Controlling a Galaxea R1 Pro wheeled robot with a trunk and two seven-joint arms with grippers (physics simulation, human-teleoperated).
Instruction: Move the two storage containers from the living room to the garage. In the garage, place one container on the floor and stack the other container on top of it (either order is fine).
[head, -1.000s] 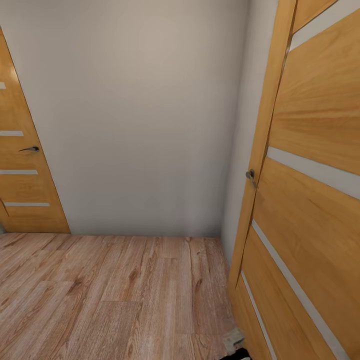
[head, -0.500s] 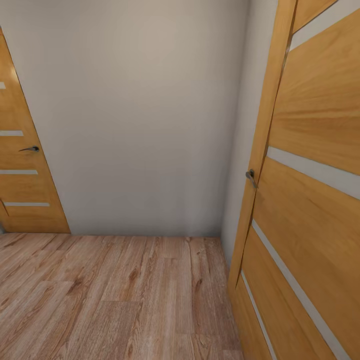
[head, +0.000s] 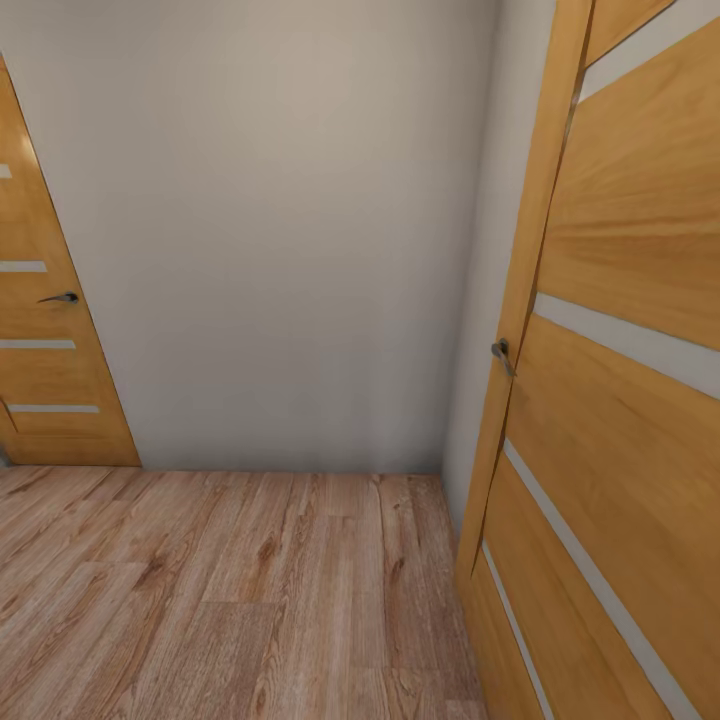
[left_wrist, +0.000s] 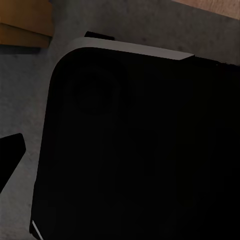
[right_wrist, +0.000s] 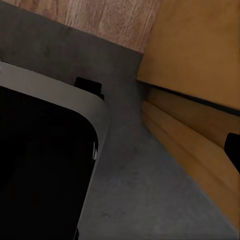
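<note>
I face a pale wall (head: 280, 230), an open wooden door (head: 620, 380) close on my right. I cannot tell how my jaws stand. Judging by this, I should swing wide of that door, over the plank floor (head: 220, 590).

The robot's base (left_wrist: 135, 150) is a big matte black slab with rounded corners; thin pale grey rim along its edge (right_wrist: 75, 95); small black tab sticking out.

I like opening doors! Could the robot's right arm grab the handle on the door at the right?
Probably not yet. The handle sits up on the door's edge, while the right wrist view looks down at dark floor beside the robot's base.
</note>
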